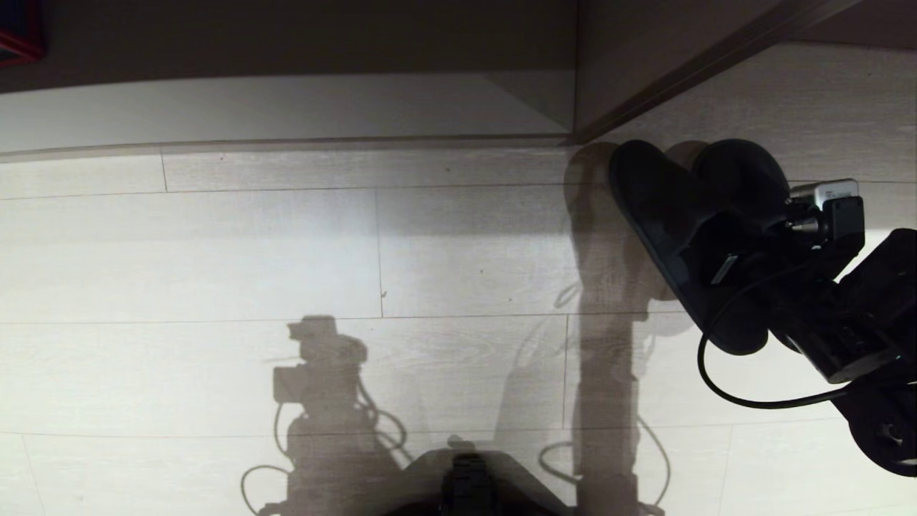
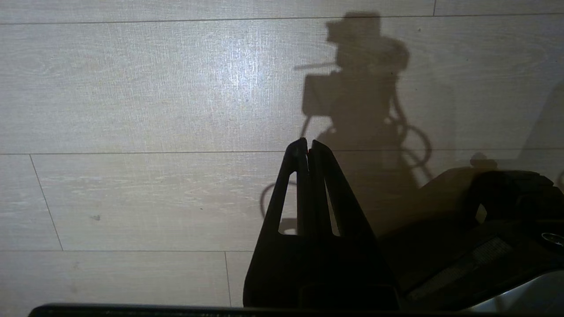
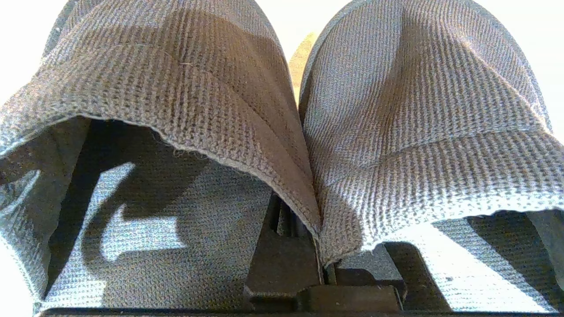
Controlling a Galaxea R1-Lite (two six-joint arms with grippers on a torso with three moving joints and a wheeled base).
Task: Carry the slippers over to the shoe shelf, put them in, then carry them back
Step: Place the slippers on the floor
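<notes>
The two dark grey slippers hang together above the floor at the right of the head view, one slipper in front of the other, toes toward the shoe shelf. My right gripper is shut on them. In the right wrist view its fingers pinch the inner edges of the left toe band and the right toe band between them. The shoe shelf runs along the far side, with a pale base and an upright board. My left gripper is shut on nothing, parked over bare floor.
Pale wood-plank floor spreads before me, crossed by my own shadows. A slanted dark board edge runs beyond the slippers at the far right. A red-edged object sits at the far left corner. My base shows at the near edge.
</notes>
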